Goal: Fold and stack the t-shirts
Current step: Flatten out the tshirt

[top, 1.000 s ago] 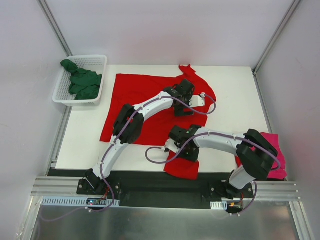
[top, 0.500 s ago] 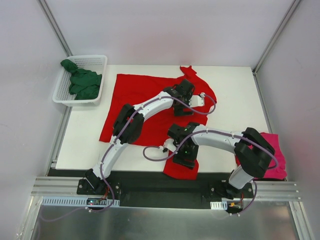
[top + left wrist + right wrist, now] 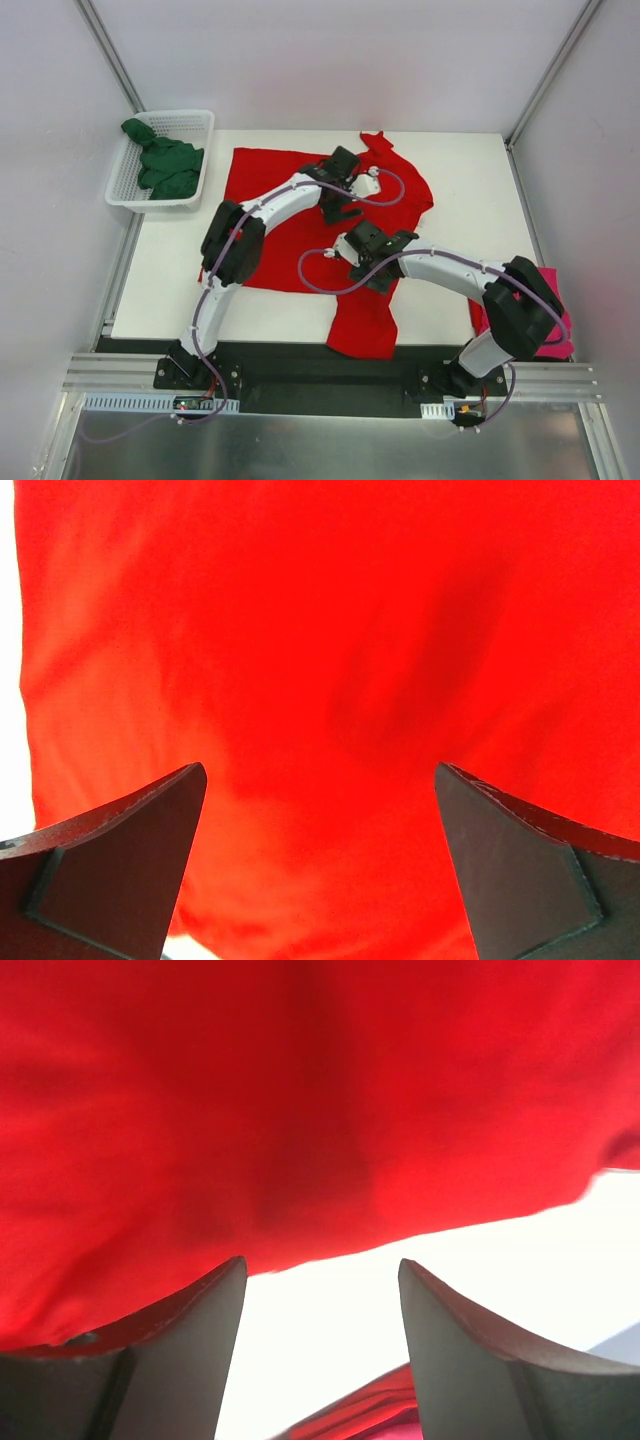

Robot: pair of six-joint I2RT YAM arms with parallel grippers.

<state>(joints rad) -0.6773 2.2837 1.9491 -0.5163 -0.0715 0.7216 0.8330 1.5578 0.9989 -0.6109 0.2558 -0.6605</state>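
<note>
Worktop point(image 3: 470, 200) has open room along the right edge, red t-shirt point(image 3: 270, 190) sprawls mid-table, tail over the near edge. Left gripper point(image 3: 320, 770) and right gripper point(image 3: 320, 1265) both gape empty, the right one slid farther back than before

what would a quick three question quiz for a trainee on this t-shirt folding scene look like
1. True or false: the dark green t-shirt lies in the white basket.
2. Which arm is the pink t-shirt nearest, left or right?
3. The left gripper and the right gripper, both open, are over which one? A the red t-shirt, B the pink one, C the green one.
Key: 1 true; 2 right; 3 A.
</note>
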